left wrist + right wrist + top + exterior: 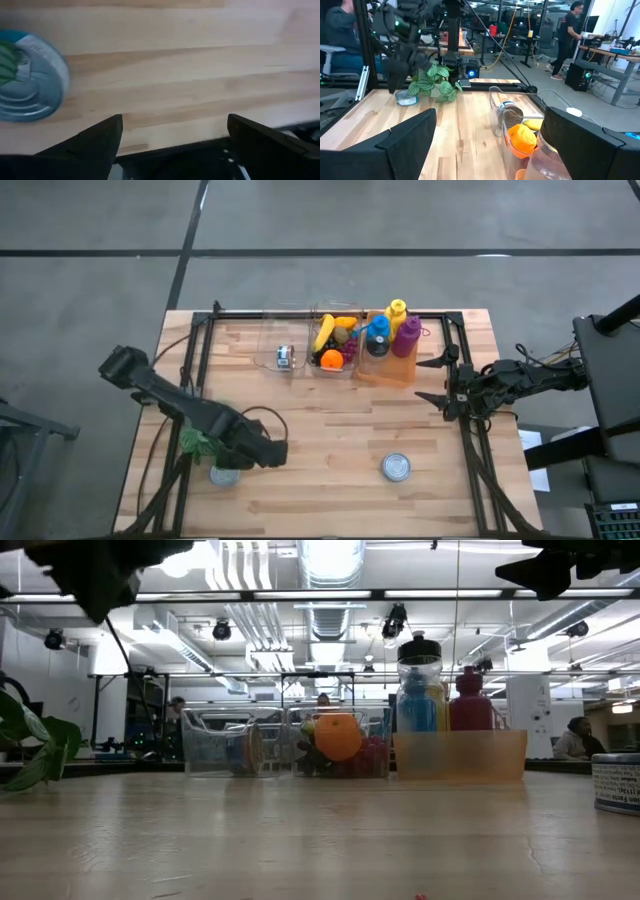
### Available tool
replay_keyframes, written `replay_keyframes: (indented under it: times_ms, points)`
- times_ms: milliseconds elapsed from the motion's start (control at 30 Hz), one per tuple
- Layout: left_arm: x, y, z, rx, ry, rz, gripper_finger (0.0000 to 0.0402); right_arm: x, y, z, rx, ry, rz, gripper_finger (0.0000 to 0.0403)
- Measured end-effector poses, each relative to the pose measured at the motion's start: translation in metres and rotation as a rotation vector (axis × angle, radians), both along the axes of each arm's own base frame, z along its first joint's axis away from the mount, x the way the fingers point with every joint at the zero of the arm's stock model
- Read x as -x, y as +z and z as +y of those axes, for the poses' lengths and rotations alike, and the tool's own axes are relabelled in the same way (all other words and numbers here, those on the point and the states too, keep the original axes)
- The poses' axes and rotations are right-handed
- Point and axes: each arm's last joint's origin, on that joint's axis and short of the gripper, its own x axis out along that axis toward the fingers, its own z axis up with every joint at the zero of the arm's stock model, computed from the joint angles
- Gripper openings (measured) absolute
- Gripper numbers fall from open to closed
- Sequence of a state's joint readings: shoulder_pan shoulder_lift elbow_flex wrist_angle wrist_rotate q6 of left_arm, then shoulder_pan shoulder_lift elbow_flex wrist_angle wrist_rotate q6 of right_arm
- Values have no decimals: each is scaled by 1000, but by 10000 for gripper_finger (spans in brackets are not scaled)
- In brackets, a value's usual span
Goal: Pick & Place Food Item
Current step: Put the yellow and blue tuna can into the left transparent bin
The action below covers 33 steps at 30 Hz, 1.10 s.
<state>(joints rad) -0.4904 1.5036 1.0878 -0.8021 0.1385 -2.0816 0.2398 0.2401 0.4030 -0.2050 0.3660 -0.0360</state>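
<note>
resting on pale wood grain, round metal can (397, 468).

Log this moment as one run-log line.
left gripper: open, above table beside can | right gripper: open, by bottle bin | second can: untouched | held: nothing

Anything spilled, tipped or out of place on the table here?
Nothing stands out. Fruit sits in the clear bin, bottles stand upright in the orange bin, and both cans are upright. Both grippers hover open.
</note>
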Motion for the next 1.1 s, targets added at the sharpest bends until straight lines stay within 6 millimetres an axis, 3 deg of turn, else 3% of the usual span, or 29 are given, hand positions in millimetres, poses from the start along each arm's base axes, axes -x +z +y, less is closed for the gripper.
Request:
replay_keyframes:
  times_ms: [233,500,800,1100]
  points:
    - [11,-16,-14,-1,49,191,365,0,0,0,0,0,0,371]
    - [30,-26,-36,-4,138,276,365,0,0,0,-2,0,-1,371]
    - [39,-57,-31,-4,122,270,365,0,0,0,-1,0,0,371]
    - [43,-73,-22,-26,128,252,365,0,0,0,-1,0,-1,371]
